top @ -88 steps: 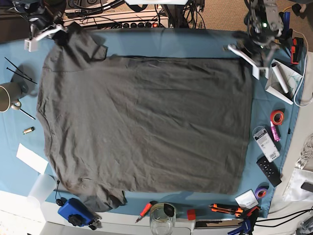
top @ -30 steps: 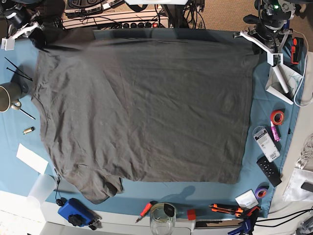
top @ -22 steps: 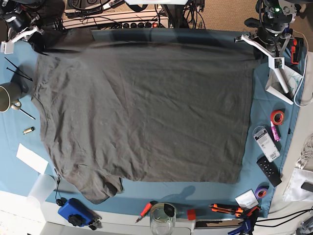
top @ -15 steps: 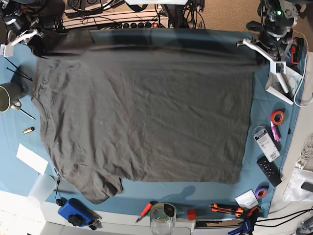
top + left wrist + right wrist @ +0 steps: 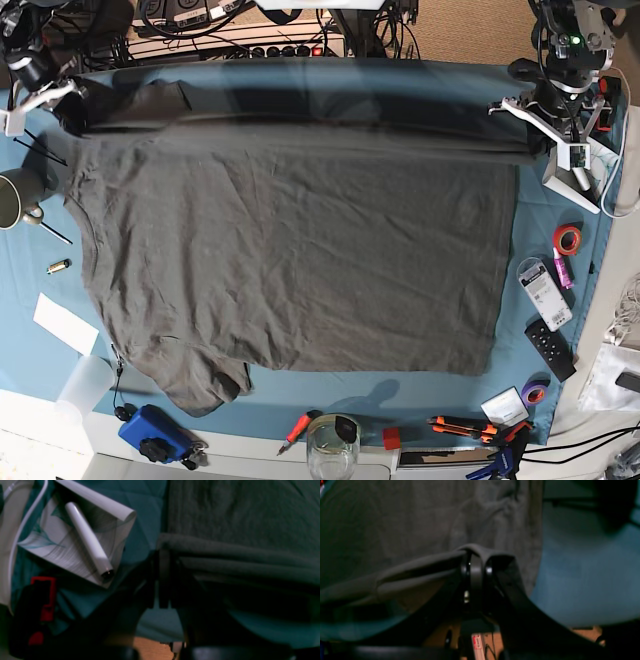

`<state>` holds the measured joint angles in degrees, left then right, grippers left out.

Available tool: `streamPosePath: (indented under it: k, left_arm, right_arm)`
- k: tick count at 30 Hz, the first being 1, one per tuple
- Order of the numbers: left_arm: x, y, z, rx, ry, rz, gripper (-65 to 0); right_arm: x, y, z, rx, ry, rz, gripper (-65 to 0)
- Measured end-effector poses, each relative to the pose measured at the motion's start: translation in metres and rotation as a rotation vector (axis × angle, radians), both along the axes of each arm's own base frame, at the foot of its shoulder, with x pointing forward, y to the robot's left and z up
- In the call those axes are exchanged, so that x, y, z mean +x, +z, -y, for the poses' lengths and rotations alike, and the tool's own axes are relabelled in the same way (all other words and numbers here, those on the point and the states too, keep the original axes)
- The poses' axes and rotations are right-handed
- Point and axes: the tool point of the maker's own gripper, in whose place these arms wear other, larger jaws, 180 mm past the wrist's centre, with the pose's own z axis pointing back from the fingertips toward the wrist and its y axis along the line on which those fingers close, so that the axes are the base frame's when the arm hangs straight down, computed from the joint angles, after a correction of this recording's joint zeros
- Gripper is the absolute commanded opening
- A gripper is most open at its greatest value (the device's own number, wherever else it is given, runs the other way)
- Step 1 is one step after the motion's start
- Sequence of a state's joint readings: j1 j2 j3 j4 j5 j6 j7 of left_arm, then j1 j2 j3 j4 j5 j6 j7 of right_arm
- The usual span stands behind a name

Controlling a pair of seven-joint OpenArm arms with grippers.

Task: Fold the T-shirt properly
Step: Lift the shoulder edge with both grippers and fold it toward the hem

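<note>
Both arms are lifting the far edge of the T-shirt (image 5: pixel 290 260) off the teal table cloth (image 5: pixel 560 300), which looks like the opening of a lengthwise fold. The left gripper (image 5: pixel 162 555) is clamping a bunched corner of the dark knit between closed jaws, the fabric trailing away from its tips in soft rolled ridges. The right gripper (image 5: pixel 473 557) is pinching the opposite corner the same way, cloth draping over its closed tips. Between the two tools the raised edge is hanging as a taut, blurred band, while the rest of the shirt is lying flat and wrinkled ahead of them (one sleeve is crumpled at the near edge). Next, I judge, both arms need to be carrying that edge evenly across the body, keeping tension matched so the matte cotton is landing without skew
</note>
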<state>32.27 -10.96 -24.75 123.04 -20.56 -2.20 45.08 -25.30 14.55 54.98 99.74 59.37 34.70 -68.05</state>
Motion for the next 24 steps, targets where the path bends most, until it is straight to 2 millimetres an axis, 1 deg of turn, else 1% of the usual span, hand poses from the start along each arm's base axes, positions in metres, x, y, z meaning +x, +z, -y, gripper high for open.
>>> streamPosePath:
  k: [3, 6, 12, 16, 22, 24]
  left_arm:
    - [0.005, -0.007, 0.002, -0.008, -0.02, -0.007, -65.0]
    - [0.008, -0.012, 0.0, -0.014, -0.013, -0.012, -65.0]
    - [0.022, -0.003, 0.001, -0.017, -0.018, 0.033, -65.0]
    - [0.032, 0.004, 0.002, -0.015, -0.025, 0.07, -65.0]
    - [0.035, 0.003, 0.005, -0.006, -0.06, 0.074, -65.0]
    - [0.036, 0.003, 0.004, -0.007, -0.056, 0.084, -65.0]
  right_arm:
    - [0.014, 0.003, -0.002, -0.015, 0.018, 0.018, -65.0]
    - [0.017, 0.0, 0.001, -0.039, 0.01, 0.005, -65.0]
    - [0.031, 0.008, 0.005, -0.055, -0.007, 0.05, -65.0]
    - [0.038, 0.008, 0.006, -0.076, -0.002, 0.049, -65.0]
    - [0.057, -0.005, -0.009, -0.113, 0.04, 0.018, -65.0]
    - [0.065, -0.005, -0.011, -0.126, 0.039, 0.02, -65.0]
